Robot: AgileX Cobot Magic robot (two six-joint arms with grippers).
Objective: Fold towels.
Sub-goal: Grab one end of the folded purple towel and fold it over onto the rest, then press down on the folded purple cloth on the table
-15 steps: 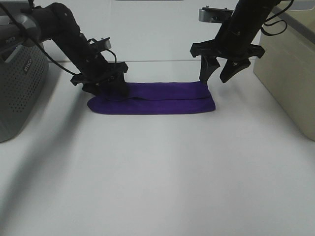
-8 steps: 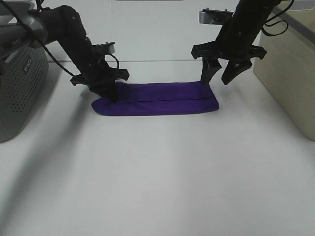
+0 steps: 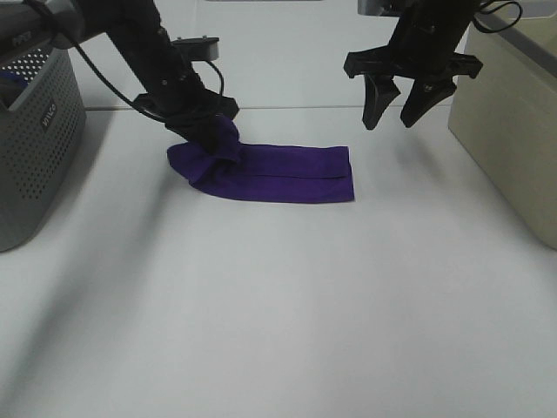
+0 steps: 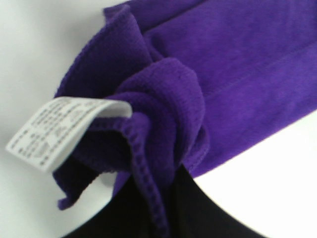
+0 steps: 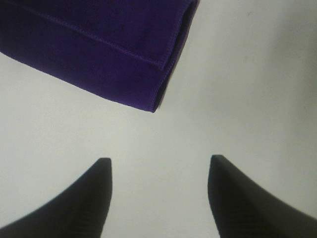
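A deep purple towel (image 3: 278, 174) lies folded into a long strip on the white table. My left gripper (image 3: 209, 131) is shut on the towel's left end and holds it bunched up off the table. In the left wrist view the bunched purple towel (image 4: 163, 109) fills the frame, with its white care tag (image 4: 59, 129) hanging at one edge. My right gripper (image 3: 396, 109) is open and empty, raised above the table behind the towel's right end. The right wrist view shows its two fingertips (image 5: 99, 173) apart over bare table, with the towel's folded end (image 5: 99, 54) beyond them.
A grey perforated basket (image 3: 30, 148) stands at the left edge of the table. A beige bin (image 3: 513, 131) stands at the right edge. Bare white table (image 3: 278, 313) stretches in front of the towel.
My left gripper closed on the towel's left end and lifted it up and to the right, dragging the strip leftward. My right gripper stayed open and rose.
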